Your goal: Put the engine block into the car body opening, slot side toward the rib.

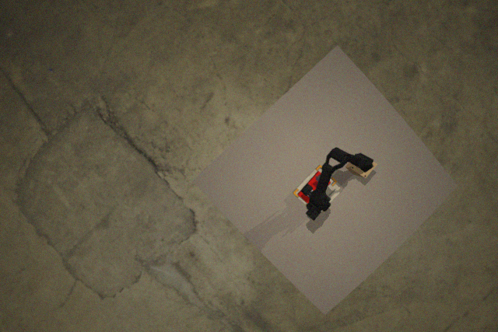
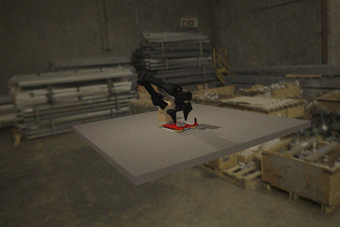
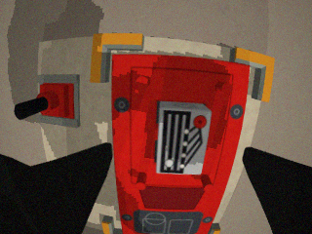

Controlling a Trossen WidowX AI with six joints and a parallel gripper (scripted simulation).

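The red car body (image 1: 304,196) (image 2: 170,127) (image 3: 224,146) lies flat between yellow corner brackets. The grey engine block (image 2: 181,124) (image 3: 196,163), with black slats and a red round cap on top, sits over the opening, which it hides. Its top shows above the red surface in the exterior view; how deep it sits and where its slot faces the rib cannot be told. My gripper (image 2: 180,122) (image 3: 180,153) is wide open and empty. In the wrist view its fingers stand on either side of the block, apart from it. The arm hides the block in the top view.
The pale base plate (image 3: 90,171) carries yellow brackets (image 3: 122,40) (image 3: 263,83) at its corners. A red piece (image 3: 63,102) with an upright black handle (image 2: 195,120) (image 3: 31,107) stands beside the car body. A tan block (image 1: 365,171) (image 2: 163,116) is at the arm's base.
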